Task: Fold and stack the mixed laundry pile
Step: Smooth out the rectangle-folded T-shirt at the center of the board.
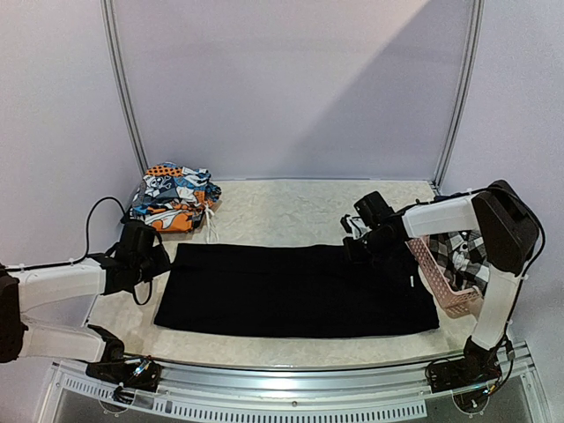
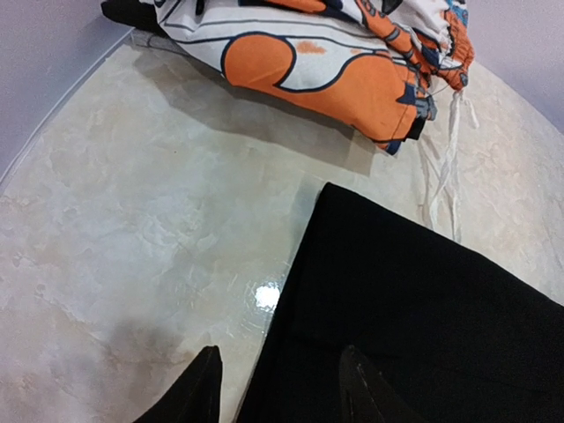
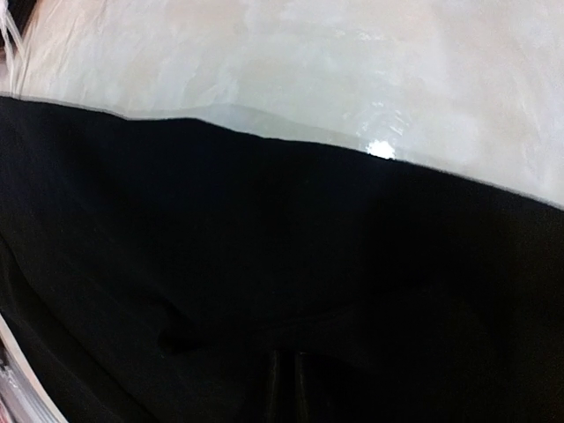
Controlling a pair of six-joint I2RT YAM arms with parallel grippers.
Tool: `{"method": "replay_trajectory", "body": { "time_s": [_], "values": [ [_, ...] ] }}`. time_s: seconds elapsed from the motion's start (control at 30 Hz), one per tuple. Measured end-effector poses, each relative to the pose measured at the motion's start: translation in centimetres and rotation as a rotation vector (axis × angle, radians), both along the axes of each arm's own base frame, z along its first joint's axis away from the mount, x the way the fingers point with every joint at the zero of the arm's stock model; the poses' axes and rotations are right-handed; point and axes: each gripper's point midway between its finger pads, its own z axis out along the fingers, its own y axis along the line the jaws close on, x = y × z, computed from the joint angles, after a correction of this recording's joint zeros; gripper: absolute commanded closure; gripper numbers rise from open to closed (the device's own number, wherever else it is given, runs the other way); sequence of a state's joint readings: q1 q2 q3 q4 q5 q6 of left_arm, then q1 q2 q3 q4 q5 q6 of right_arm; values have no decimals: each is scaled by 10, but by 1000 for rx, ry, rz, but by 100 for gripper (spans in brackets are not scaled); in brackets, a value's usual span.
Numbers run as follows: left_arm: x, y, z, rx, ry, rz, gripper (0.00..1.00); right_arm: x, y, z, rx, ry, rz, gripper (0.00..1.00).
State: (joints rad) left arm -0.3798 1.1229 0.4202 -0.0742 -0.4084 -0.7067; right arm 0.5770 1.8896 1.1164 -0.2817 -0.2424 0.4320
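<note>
Lying flat across the middle of the bench (image 1: 282,207), the large black garment (image 1: 295,291) forms one long rectangle. On its far edge, right of the middle, the right gripper (image 3: 286,383) has its jaws slightly apart, low over the black cloth. At the left edge the left gripper (image 2: 278,392) hangs with jaws spread, one tip over the cloth, the other over bare bench. Folded orange-blue-white printed pieces (image 1: 172,198) sit just beyond the garment's far left corner. A black-and-white checked garment (image 1: 467,251) lies in the pink basket (image 1: 441,286) at the right.
</note>
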Motion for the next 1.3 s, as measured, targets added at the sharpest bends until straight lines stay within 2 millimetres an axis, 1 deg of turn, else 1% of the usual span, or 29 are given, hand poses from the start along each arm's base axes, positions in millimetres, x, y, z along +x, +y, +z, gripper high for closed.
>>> {"method": "replay_trajectory", "body": {
  "time_s": [0.03,0.07,0.23,0.47,0.57,0.67,0.8,0.9,1.07,1.2,1.3],
  "values": [
    [0,0,0,-1,-2,0,53,-1,0,0,-5,-1,2,66],
    [-1,0,1,-2,-5,0,53,-1,-1,1,-12,-5,-1,63],
    [-4,1,3,-3,-10,-5,53,3,-8,5,-49,-29,-19,58],
    [-6,0,7,-3,-23,-14,53,10,-24,3,-82,-30,-47,45],
    [-7,1,6,3,-19,-19,53,14,-31,2,-95,-33,-61,43],
    [-8,1,5,6,-17,-22,53,17,-35,2,-99,-36,-67,41],
    [-8,1,5,8,-17,-23,53,16,-34,1,-96,-37,-60,45],
    [-8,1,5,8,-17,-23,53,12,-33,1,-76,-36,-47,49],
    [-8,1,5,8,-17,-23,53,-4,-34,0,-40,-18,-24,59],
    [-8,1,4,8,-16,-23,53,-17,-28,7,-3,-9,4,69],
    [-9,1,4,9,-14,-23,53,-26,-19,18,28,-18,35,73]
  ]
}}
